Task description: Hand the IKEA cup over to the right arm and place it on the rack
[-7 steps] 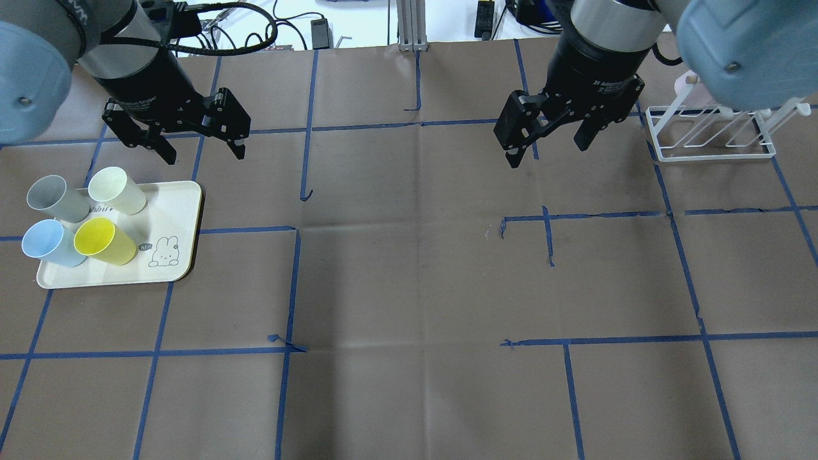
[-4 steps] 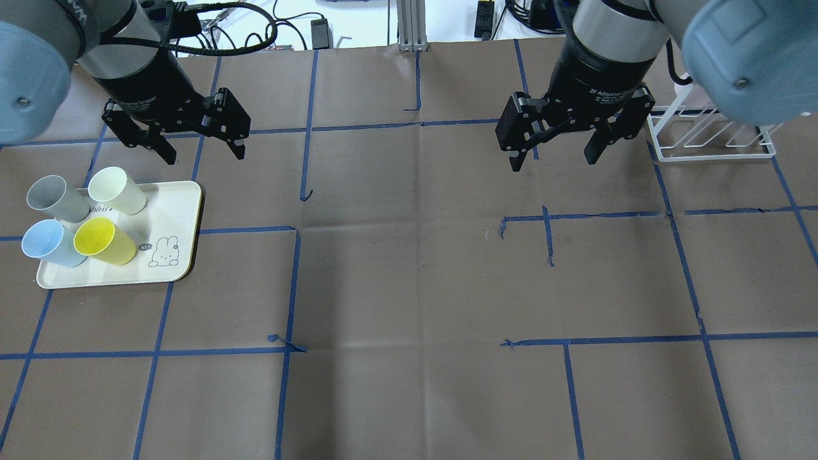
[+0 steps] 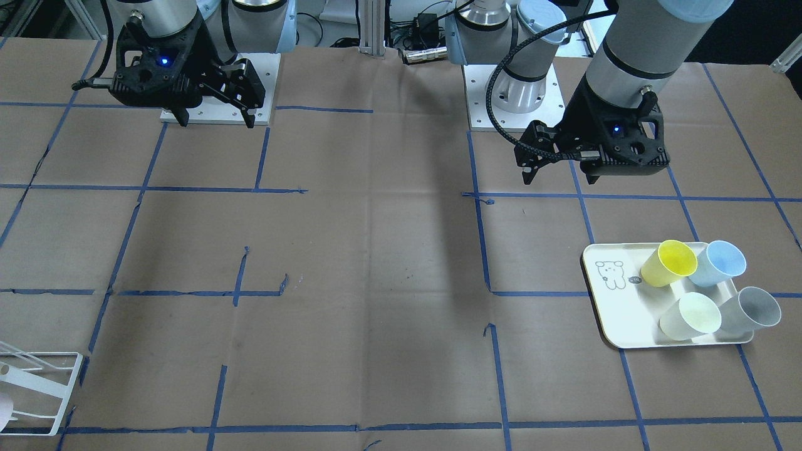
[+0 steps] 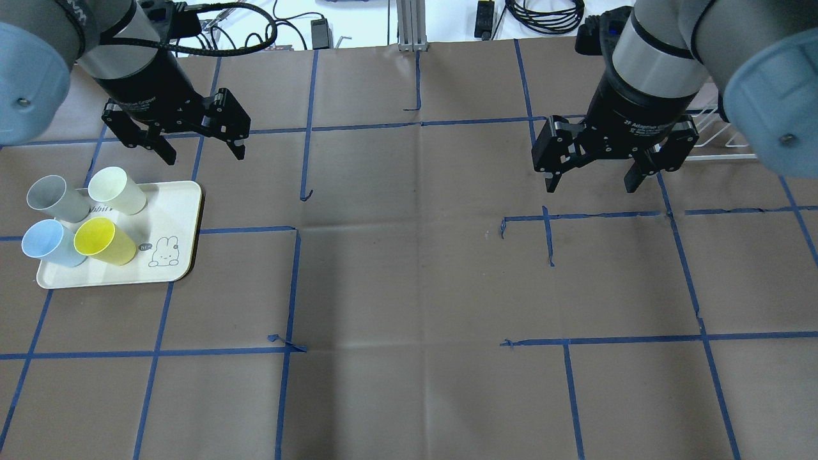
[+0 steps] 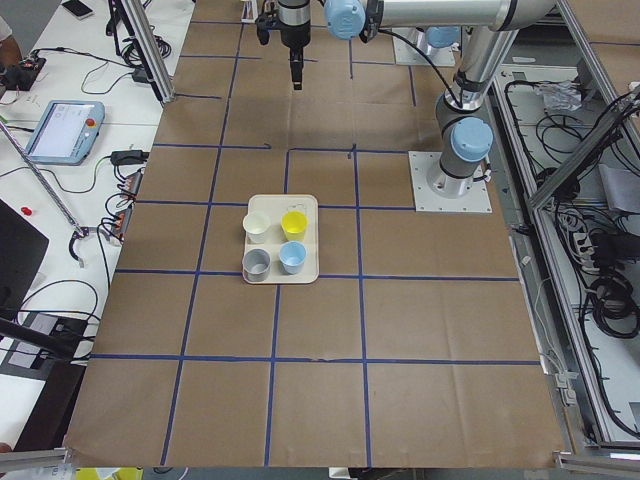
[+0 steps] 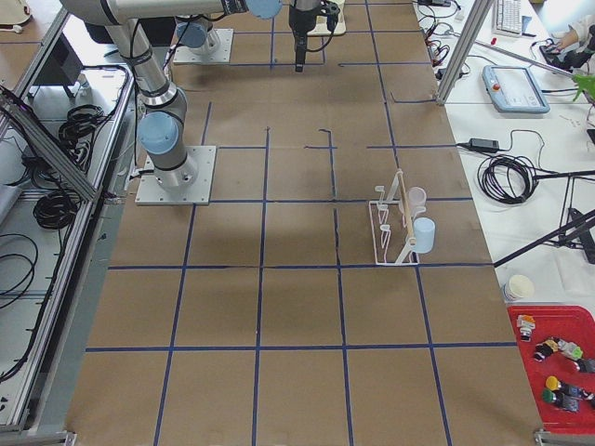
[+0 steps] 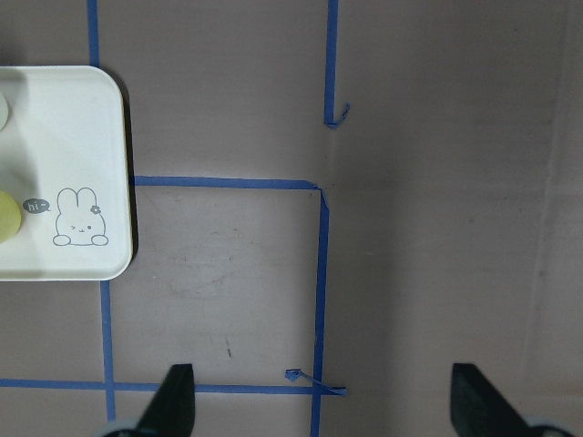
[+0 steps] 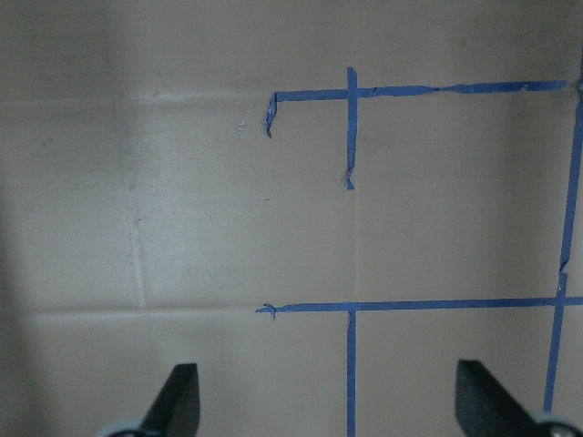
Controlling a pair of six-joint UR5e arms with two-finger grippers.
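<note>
Several IKEA cups stand on a cream tray point(image 4: 172, 211) at the table's left: grey point(image 4: 54, 197), pale green point(image 4: 115, 190), blue point(image 4: 48, 243) and yellow point(image 4: 102, 241). My left gripper point(image 4: 204, 155) hangs open and empty just behind the tray's far right corner, which also shows in the left wrist view. The right arm's gripper point(image 4: 591, 187) is open and empty over bare table, in front of the white wire rack point(image 4: 709, 137), which the arm mostly hides. In the exterior right view the rack point(image 6: 395, 228) carries a pale blue cup point(image 6: 423, 234) and a pinkish cup point(image 6: 416, 197).
Brown paper with a blue tape grid point(image 4: 291, 287) covers the table. Between the two grippers lies a wide stretch of bare paper. A red tray of small toys point(image 6: 558, 362) and a teach pendant point(image 6: 513, 88) sit on side desks beyond the table's edge.
The right arm has swung to the right and nearer, so it now covers most of the rack. Its gripper has stayed open. The left arm and the cups have not moved.
</note>
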